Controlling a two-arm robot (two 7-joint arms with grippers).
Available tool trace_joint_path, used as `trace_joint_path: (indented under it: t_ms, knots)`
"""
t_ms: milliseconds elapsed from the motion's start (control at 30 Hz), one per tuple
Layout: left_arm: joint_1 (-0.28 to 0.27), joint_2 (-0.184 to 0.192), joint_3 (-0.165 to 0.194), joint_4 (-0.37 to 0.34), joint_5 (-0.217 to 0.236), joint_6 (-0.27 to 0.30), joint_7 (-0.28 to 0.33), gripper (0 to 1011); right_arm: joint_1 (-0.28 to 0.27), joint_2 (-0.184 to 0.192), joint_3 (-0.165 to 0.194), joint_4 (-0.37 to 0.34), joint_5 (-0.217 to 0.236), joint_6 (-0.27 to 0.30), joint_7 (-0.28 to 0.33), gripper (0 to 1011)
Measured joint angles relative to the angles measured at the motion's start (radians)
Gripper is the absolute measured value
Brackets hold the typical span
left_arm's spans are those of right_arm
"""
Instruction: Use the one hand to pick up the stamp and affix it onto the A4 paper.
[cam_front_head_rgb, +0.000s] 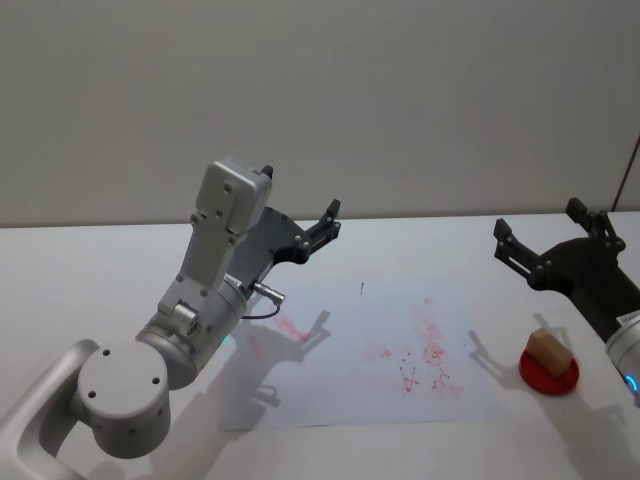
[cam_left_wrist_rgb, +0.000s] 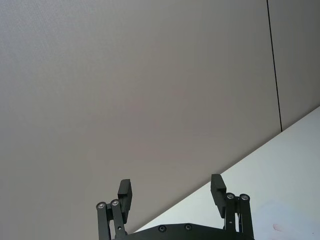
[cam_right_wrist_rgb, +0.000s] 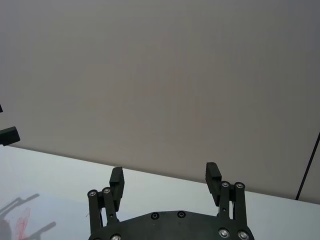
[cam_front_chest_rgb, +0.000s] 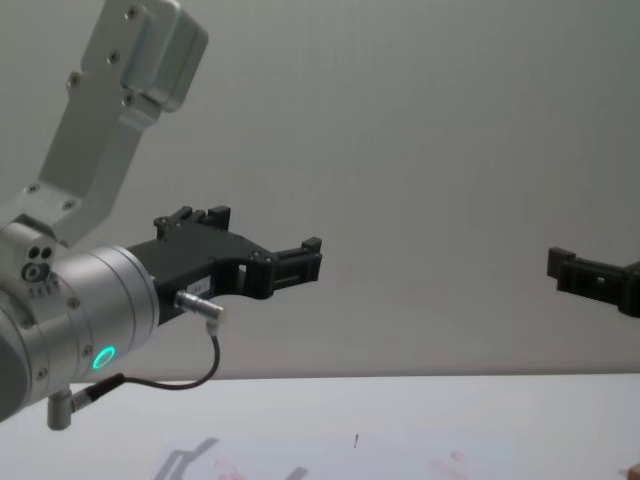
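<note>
Nearest the camera loomed the left arm (cam_front_head_rgb: 122, 398), its round silver joints low at the robot's left and a green ring light (cam_front_chest_rgb: 103, 357) glowing on its wrist. The stamp (cam_front_head_rgb: 548, 348), a small wood-coloured block, stood on a round red pad (cam_front_head_rgb: 552, 384) on the white table (cam_front_head_rgb: 90, 270). It sat below the right gripper (cam_front_head_rgb: 537, 221) and a little back from its fingertips toward the robot, clear of them. That gripper hung in the air above the table with its black fingers (cam_right_wrist_rgb: 116, 177) spread wide and nothing between them, aimed at the grey wall (cam_right_wrist_rgb: 150, 75). To this gripper's left, and lower, the paper (cam_front_head_rgb: 340, 385) lay flat on the table, its near right corner just beside the pad. Faint red prints (cam_front_head_rgb: 432, 352) clustered on the half of the sheet closer to the right gripper, with another red smear farther left. A tiny dark tick (cam_front_head_rgb: 362, 288) showed near the sheet's far edge. The left gripper (cam_front_head_rgb: 326, 224) was raised over the far left part of the paper, well apart from the right one. Its fingers (cam_left_wrist_rgb: 125, 189) were likewise spread and empty, pointing toward the wall. Both grippers cast shadows on the sheet and the table beneath them.
</note>
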Motion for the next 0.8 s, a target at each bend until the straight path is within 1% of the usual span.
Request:
trace_joint_path:
  t_ms: [800]
  knots:
    - [0.000,0.000,0.000,0.000,0.000,0.000,0.000,1001,0.000,0.000,0.000,0.000,0.000,0.000,0.000,1001]
